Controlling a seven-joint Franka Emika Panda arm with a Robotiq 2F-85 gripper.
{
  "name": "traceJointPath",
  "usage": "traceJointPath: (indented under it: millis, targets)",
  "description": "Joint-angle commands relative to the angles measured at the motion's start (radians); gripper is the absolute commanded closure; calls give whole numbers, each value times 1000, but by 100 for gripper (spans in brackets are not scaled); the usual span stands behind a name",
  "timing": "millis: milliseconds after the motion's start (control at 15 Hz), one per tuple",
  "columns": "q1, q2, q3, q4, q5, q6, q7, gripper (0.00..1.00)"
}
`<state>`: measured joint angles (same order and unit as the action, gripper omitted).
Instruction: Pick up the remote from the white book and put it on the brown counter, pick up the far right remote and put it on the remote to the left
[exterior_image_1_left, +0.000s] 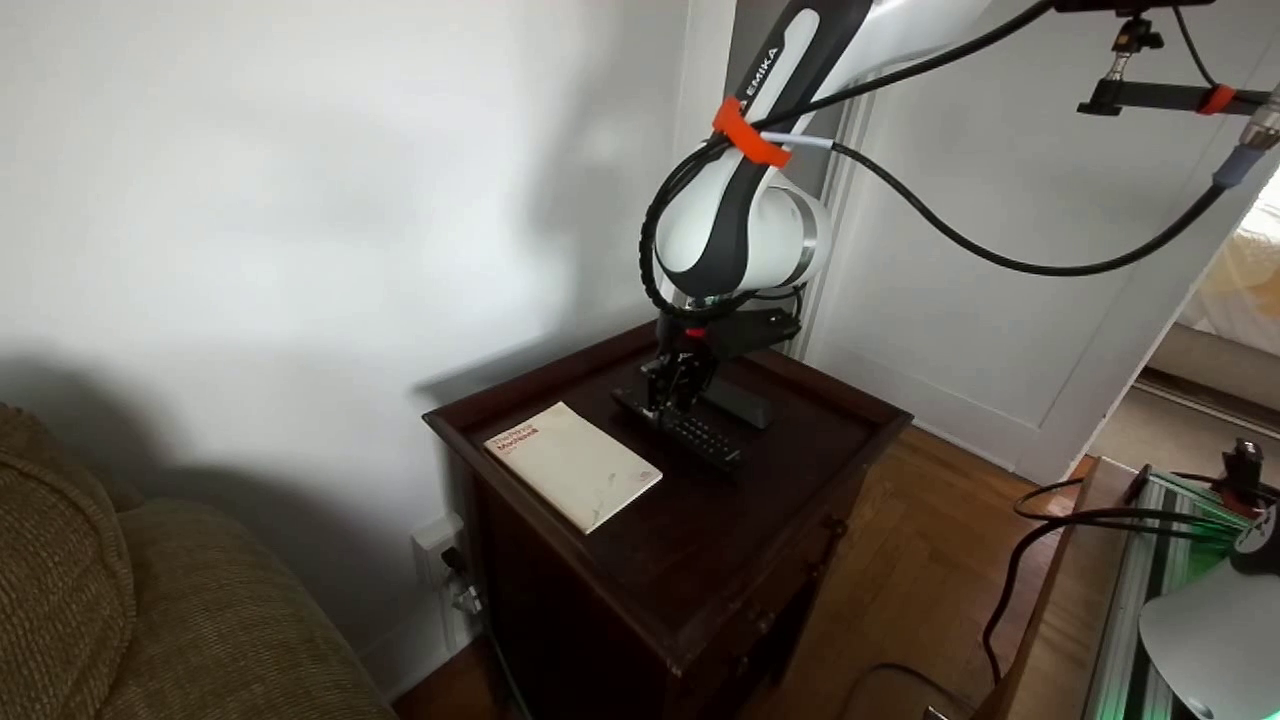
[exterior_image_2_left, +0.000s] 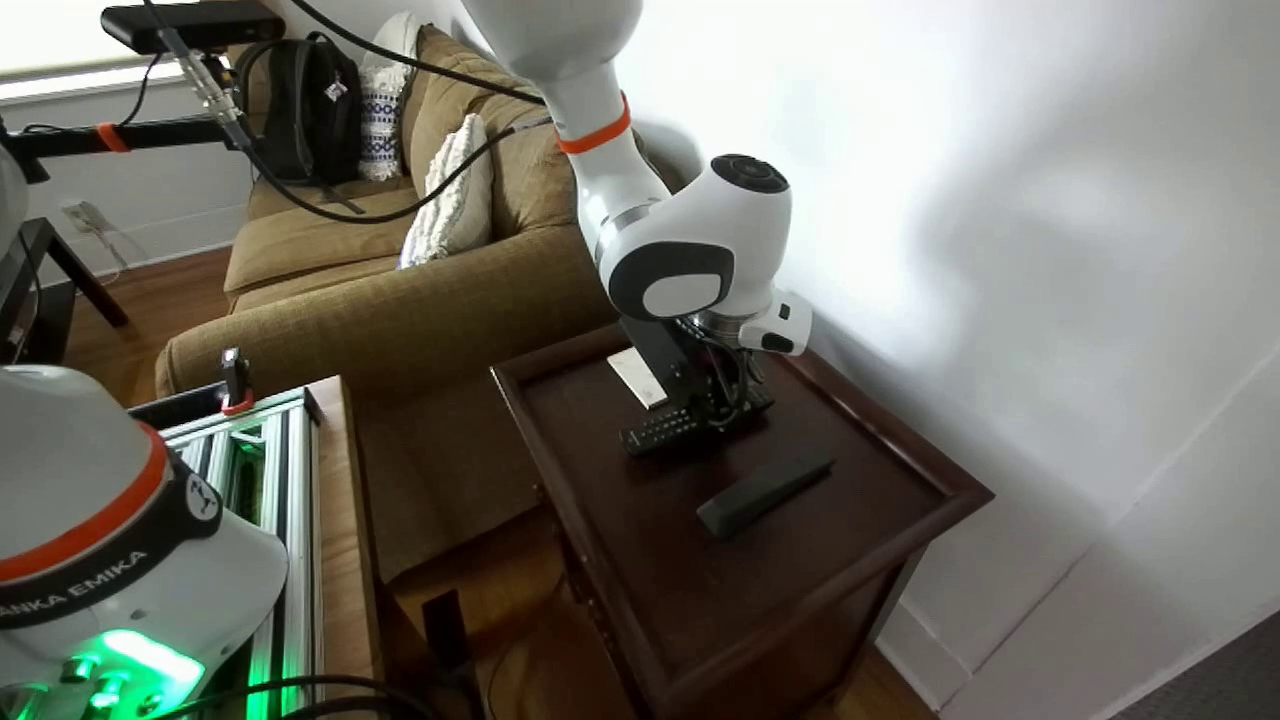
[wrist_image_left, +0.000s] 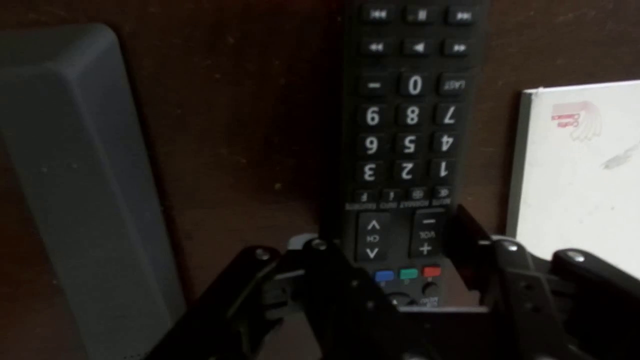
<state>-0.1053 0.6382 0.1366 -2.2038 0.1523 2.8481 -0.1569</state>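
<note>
The remote with the button face (wrist_image_left: 410, 125) lies over the brown counter (exterior_image_1_left: 690, 545), beside the white book (exterior_image_1_left: 573, 465). It also shows in both exterior views (exterior_image_1_left: 706, 438) (exterior_image_2_left: 660, 433). My gripper (wrist_image_left: 395, 235) points down over it, fingers against both long edges, shut on it near the coloured buttons; the remote's end is hidden under the gripper. I cannot tell whether it is slightly raised. The plain all-black far right remote (exterior_image_2_left: 765, 495) lies on the counter, apart from the gripper, at the left in the wrist view (wrist_image_left: 95, 165). The book lies flat, at the right there (wrist_image_left: 575, 175).
The counter has a raised rim (exterior_image_2_left: 880, 425) and stands against the white wall (exterior_image_1_left: 350, 200). A brown couch (exterior_image_2_left: 430, 300) stands near the book side. The robot's base (exterior_image_2_left: 130, 560) stands on a separate table. Cables hang along the arm.
</note>
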Motion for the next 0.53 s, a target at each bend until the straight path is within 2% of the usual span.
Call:
traceJointPath:
  millis: [0,67,267,467]
  targets:
    - [-21,1,7,-7,-20,17,-21,20]
    - [-21,-6,3,-10,-20,13,-18,19]
    - [-36,-44,2,-29,-11,23,-20,0]
    - [-57,-96,-4,-48,-4,17,-18,0]
